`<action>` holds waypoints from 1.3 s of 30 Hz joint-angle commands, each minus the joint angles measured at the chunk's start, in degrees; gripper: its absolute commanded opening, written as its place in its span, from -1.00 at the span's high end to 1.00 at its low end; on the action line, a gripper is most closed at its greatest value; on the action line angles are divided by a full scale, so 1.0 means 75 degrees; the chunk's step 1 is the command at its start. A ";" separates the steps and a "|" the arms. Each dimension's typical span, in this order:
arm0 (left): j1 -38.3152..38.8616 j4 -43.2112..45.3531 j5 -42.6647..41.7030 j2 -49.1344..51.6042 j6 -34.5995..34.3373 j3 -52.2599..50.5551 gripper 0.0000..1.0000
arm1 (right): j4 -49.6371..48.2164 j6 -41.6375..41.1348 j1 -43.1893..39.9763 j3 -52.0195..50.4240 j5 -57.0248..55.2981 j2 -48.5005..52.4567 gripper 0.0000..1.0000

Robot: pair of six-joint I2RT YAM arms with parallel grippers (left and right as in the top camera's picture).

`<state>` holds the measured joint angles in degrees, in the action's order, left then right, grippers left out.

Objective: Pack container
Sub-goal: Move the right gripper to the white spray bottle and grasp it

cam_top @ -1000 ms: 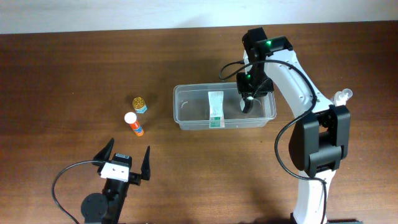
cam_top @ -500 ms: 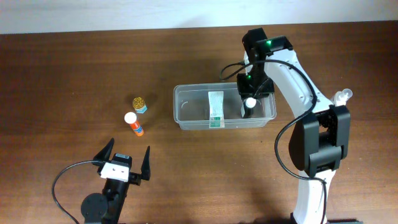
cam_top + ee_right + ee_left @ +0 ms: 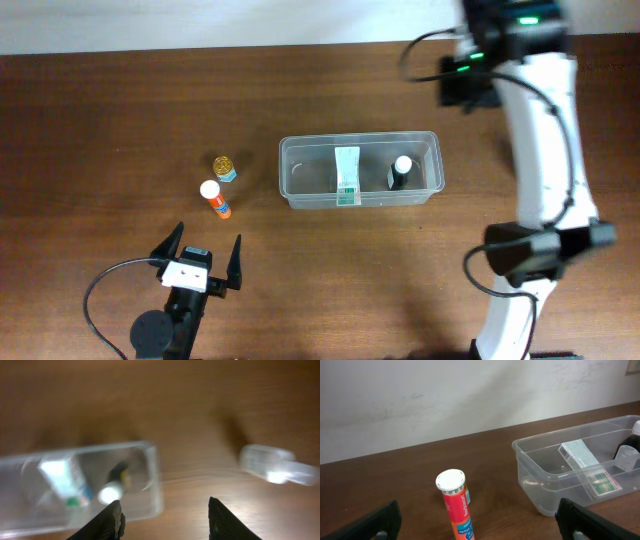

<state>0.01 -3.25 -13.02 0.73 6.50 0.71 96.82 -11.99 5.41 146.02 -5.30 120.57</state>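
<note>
The packing looked partly done. The container [image 3: 306, 178], at the centre of the overhead frame, held a green-and-white box [image 3: 347, 176] and a dark bottle [image 3: 401, 170]. Still out on the worktop [image 3: 120, 110] were an orange tube [image 3: 215, 199], a small jar [image 3: 224, 167] and a clear bottle [image 3: 274, 464]. The left tool [image 3: 201, 256] was spread wide and the right tool [image 3: 165, 506] partly open, both holding nothing.

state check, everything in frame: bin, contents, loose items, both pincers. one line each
container: open top, two items inside
green-white box: in container, tilted
dark bottle: in container, upright, capped
orange tube: on table, upright, capped
gold-lidded jar: on table, lidded
clear bottle: outside container, too blurred to tell pose
left pincer: open, empty
right pincer: open, empty
</note>
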 commanded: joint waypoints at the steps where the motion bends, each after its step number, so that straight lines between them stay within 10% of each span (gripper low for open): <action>1: -0.0044 -0.0038 0.0079 -0.0058 0.0119 -0.0026 -0.99 | 0.0070 -0.0064 -0.1142 0.0201 -0.0589 -0.0414 0.04; 22: -0.0044 -0.0038 0.0079 -0.0058 0.0119 -0.0026 -0.99 | -0.1247 0.1177 -0.4389 -0.2477 0.0997 -0.0192 -0.11; 39: -0.0044 -0.0038 0.0079 -0.0058 0.0119 -0.0026 -0.99 | -0.1306 0.1810 -0.4371 -0.2486 0.1620 0.0889 -0.11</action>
<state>0.01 -3.25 -13.02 0.73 6.50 0.71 87.02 0.23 -27.68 127.59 5.87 125.67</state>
